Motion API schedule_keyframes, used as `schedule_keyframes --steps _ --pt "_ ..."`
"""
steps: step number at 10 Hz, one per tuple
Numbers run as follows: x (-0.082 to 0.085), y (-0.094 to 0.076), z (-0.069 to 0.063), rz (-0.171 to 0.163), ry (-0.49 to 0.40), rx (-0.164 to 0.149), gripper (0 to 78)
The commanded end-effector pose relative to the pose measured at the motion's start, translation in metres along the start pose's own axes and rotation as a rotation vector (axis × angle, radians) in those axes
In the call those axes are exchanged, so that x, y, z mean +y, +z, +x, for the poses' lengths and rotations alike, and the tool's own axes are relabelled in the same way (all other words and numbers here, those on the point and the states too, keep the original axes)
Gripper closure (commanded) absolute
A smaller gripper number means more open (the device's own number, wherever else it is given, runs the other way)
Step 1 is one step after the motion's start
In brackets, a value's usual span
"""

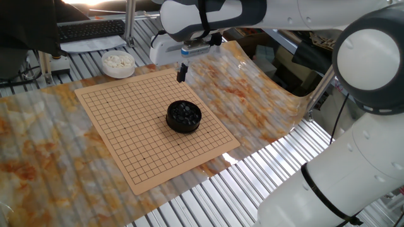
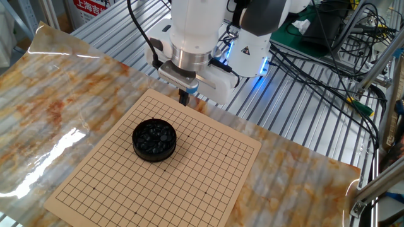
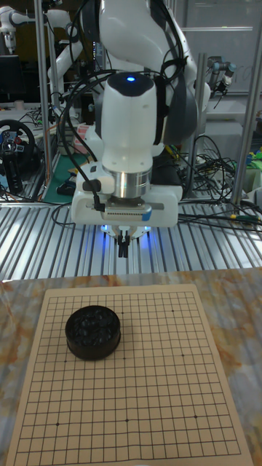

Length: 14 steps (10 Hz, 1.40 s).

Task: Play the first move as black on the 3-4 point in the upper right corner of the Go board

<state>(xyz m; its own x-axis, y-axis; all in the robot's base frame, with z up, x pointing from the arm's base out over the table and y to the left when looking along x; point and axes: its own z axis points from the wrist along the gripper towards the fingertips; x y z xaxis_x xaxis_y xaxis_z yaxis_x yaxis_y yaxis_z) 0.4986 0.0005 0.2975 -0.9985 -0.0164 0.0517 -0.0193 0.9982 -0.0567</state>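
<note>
Tall fixed view: claw (image 3: 124,250) narrow, contents unclear; glossy black stones in round black bowl (image 3: 92,333) look light, slippery; pinch edges

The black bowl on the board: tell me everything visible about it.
The black bowl is round, low-walled and matte, open-topped, filled with glossy black stones. It stands upright on the Go board, inside the grid toward one side, not at a corner. Nothing else touches it; the gripper hangs apart from it, above the board's far edge.
</note>
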Motion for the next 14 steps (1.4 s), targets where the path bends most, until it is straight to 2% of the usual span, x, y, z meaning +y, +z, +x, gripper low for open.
schedule_keyframes --steps 1,11,13,14 --pt "-0.0003 -0.0012 -0.0005 -0.008 0.004 -0.003 77.6" --pt "0.0007 0.0005 -0.0006 -0.025 0.013 -0.007 77.6" --pt "0.0004 0.0021 -0.0012 -0.020 0.017 -0.007 77.6" --pt "-0.0012 0.0055 -0.0026 0.010 0.017 -0.013 77.6"
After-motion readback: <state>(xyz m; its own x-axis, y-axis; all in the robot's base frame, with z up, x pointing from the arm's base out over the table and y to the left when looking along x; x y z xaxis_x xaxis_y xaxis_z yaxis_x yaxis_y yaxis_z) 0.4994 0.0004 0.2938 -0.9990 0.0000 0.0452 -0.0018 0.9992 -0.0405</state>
